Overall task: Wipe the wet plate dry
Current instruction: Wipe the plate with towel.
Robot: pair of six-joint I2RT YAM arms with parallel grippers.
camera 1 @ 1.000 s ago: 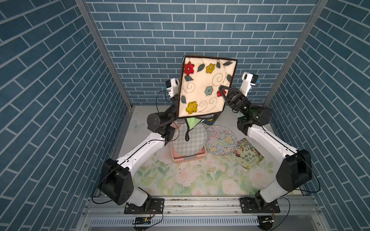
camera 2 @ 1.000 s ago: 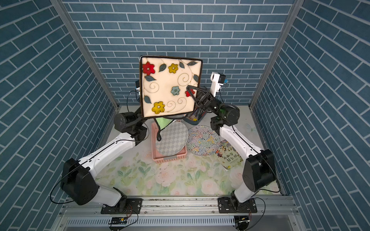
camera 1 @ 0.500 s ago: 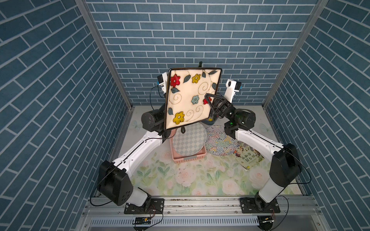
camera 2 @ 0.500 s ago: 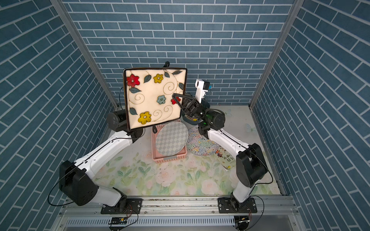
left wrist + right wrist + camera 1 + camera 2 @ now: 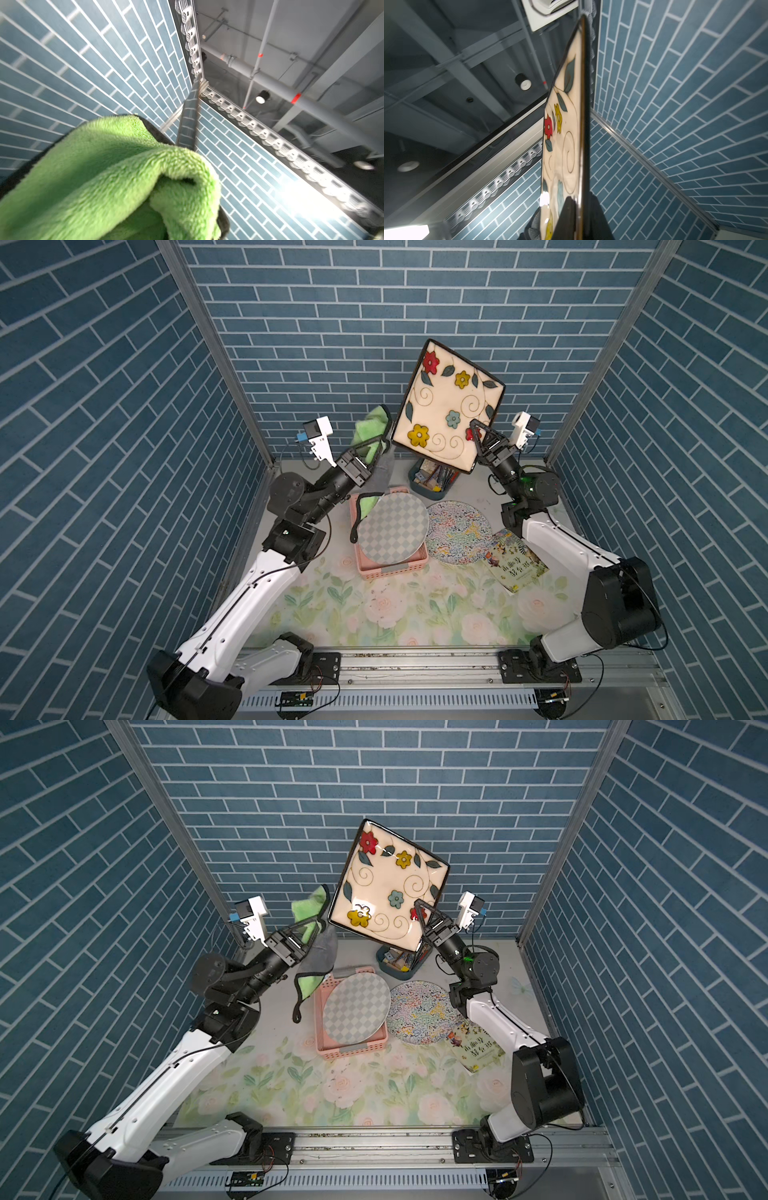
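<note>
In both top views a square cream plate [image 5: 449,406] [image 5: 390,886] with painted flowers and a dark rim is held up in the air, tilted, face toward the camera. My right gripper [image 5: 473,433] [image 5: 417,911] is shut on its lower right edge. The right wrist view shows the plate [image 5: 566,145] edge-on between the black fingers [image 5: 566,218]. My left gripper [image 5: 384,439] [image 5: 322,921] is shut on a green cloth [image 5: 370,431] [image 5: 309,909], just beside the plate's lower left edge. The cloth [image 5: 104,176] covers the lower left of the left wrist view and hides the fingers.
Below on the flowered table, a pink basket [image 5: 390,570] holds a checkered round plate [image 5: 392,531]. A patterned round plate [image 5: 457,537] and a book [image 5: 515,566] lie to its right. A blue bin [image 5: 432,481] of small items stands at the back. Brick walls enclose three sides.
The plate swung left, then back right, and tilted. The left gripper with the cloth, earlier hidden behind the plate, now shows at its left edge.
</note>
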